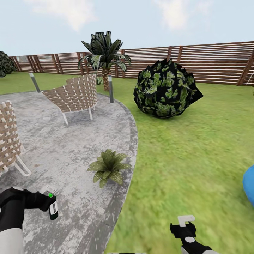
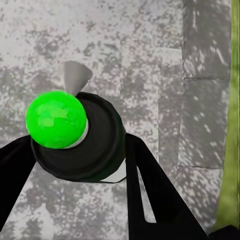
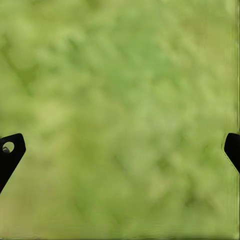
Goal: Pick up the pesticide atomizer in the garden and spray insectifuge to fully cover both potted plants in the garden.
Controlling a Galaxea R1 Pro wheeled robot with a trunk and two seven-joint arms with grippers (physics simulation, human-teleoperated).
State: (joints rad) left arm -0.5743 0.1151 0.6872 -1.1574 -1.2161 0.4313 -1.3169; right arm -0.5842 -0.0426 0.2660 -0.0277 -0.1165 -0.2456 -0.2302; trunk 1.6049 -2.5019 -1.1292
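Note:
My left gripper (image 1: 49,203) is shut on the pesticide atomizer (image 1: 53,209), a slim dark bottle with a white label and a bright green knob, held low over the grey patio (image 1: 63,148). In the left wrist view the atomizer (image 2: 80,135) sits between the two black fingers (image 2: 150,190), its grey nozzle cone pointing away over the paving. One potted plant (image 1: 108,168), a low rosette of pointed green leaves, stands on the patio's edge ahead and to the right of that gripper. My right gripper (image 1: 185,224) hangs open over the lawn (image 3: 120,100), holding nothing.
Two woven wicker chairs (image 1: 76,93) (image 1: 8,141) stand on the patio. A big dark round bush (image 1: 164,88) sits on the grass, with a palm (image 1: 104,53) and a slatted fence (image 1: 211,60) behind. A blue object (image 1: 249,183) shows at the right edge.

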